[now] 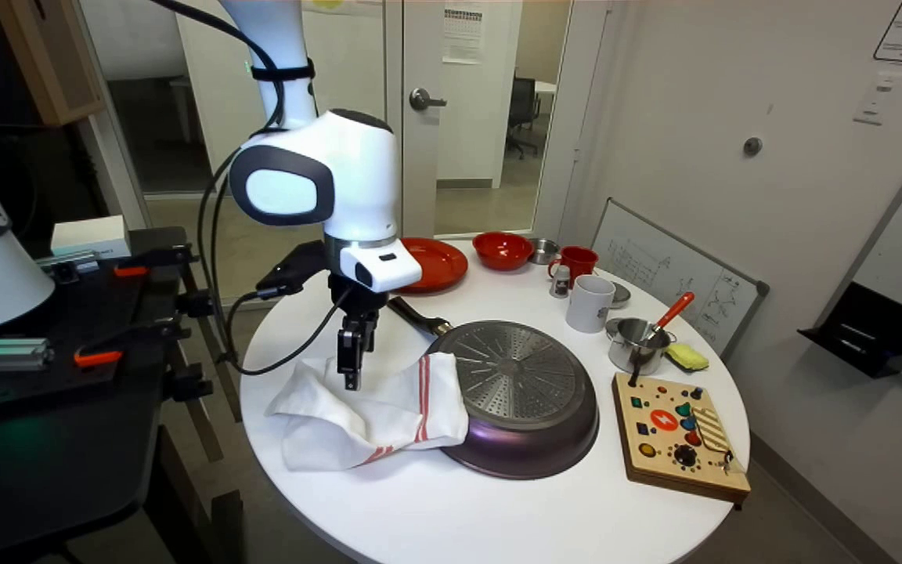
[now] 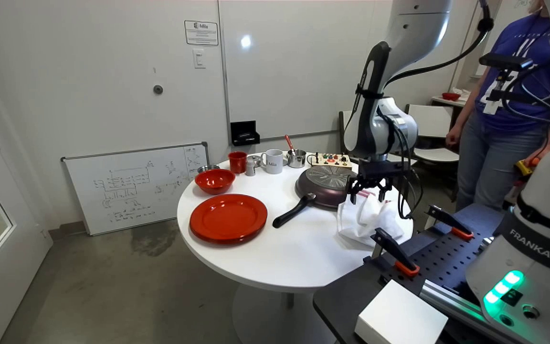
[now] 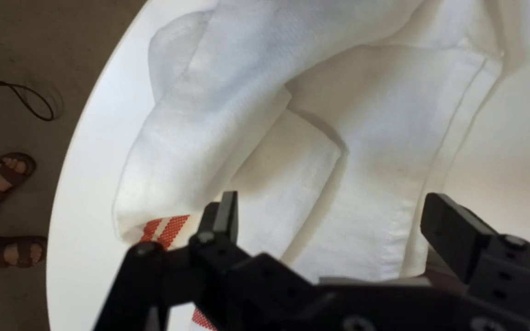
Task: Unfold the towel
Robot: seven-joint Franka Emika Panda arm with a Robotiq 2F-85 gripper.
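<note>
Worktop (image 1: pixel 576 521): round, white, shown in both exterior views.

Robot arm (image 1: pixel 357 172): white with dark trim, reaching over the worktop. Jaws: black, pointing down, spread wide above the towel (image 1: pixel 388 407).

Pan (image 1: pixel 510 380): dark, purplish wall, upside down with patterned base uppermost; black handle (image 2: pixel 294 211) ending near the red plate (image 2: pixel 229 217).

Towel: white cloth with red stripes, lying rumpled on the worktop beside the pan. In the wrist view, a thick fold laps over one side, stripes showing at its end; a straight hem runs along the opposite side. The cloth touches the pan, lapping onto its rim.

Red plate: face up, well apart from the towel.

Wooden box (image 1: pixel 678 439): flat, with coloured controls on top; the pan lies between it and the towel.

Red bowl (image 2: pixel 215 182): upright, near the plate.

Metal pot (image 1: pixel 639 348): upright, a red-handled utensil (image 1: pixel 674 311) leaning in it.

White mug (image 1: pixel 590 304): upright, between the pot and the red mug (image 1: pixel 580 260).

Sponge (image 1: pixel 686 356): yellow, just beside the pot.

Shaker (image 1: pixel 561 282): upright, just beside the red mug.
</note>
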